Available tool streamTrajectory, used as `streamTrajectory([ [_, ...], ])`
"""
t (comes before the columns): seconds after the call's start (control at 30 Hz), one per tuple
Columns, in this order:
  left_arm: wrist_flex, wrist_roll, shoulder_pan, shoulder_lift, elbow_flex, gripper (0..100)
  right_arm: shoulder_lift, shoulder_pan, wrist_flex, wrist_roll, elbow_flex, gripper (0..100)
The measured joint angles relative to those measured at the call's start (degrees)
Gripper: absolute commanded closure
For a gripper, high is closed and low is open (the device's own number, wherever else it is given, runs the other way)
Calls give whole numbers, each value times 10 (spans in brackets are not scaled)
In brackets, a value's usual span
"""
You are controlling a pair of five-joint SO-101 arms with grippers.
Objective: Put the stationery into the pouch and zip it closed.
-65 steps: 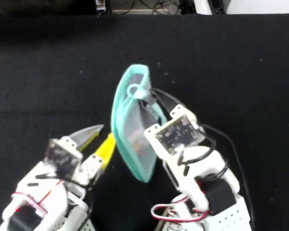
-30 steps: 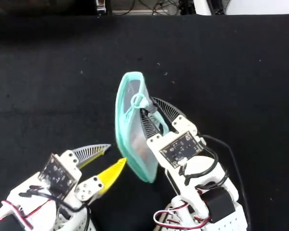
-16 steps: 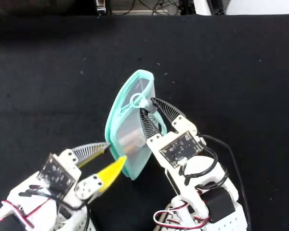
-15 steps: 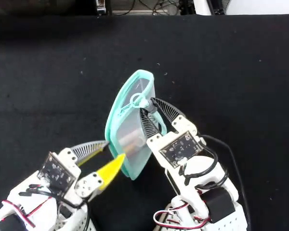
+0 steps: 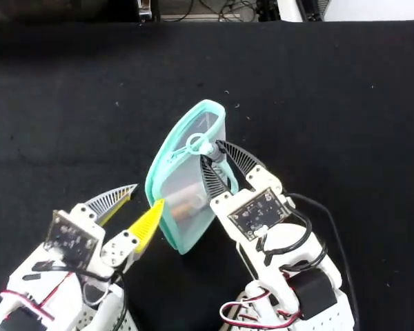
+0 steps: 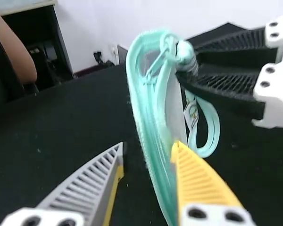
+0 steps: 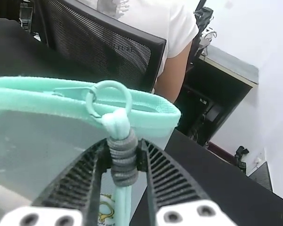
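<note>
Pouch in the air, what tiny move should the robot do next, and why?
Probably the left gripper should shut its jaws on the pouch. The pouch's teal edge sits between the open jaws, right against the yellow one. The right gripper pinches the zipper cord. Holding the pouch steady would likely make the zip easier to pull.

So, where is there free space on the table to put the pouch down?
The black table is bare beyond the pouch up to the far edge, and on both sides of it. The front is crowded: the left gripper and the right gripper flank the pouch.
</note>
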Motion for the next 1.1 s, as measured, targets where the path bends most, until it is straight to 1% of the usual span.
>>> streamTrajectory([
  [0.27, -73, 0, 0, 0, 68, 811, 0, -2, 0, 0, 0, 986],
  [0.43, -129, 0, -37, 0, 90, 830, 0, -2, 0, 1, 0, 986],
  [0.53, -155, 0, -46, 0, 90, 830, 0, -2, 0, 0, 0, 986],
  [0.63, -171, 0, -47, 0, 90, 833, 0, -2, 0, 0, 1, 986],
  [0.9, -171, 0, -47, 0, 90, 835, 0, -2, 0, 0, 1, 986],
  [0.97, -172, 0, -47, 0, 90, 871, 0, -2, 0, 0, 1, 986],
  [1.07, -184, 0, -27, 0, 90, 979, 0, -2, 0, 0, 1, 986],
  [1.1, -189, 0, -15, 0, 90, 967, 0, -2, 1, 0, 2, 986],
])
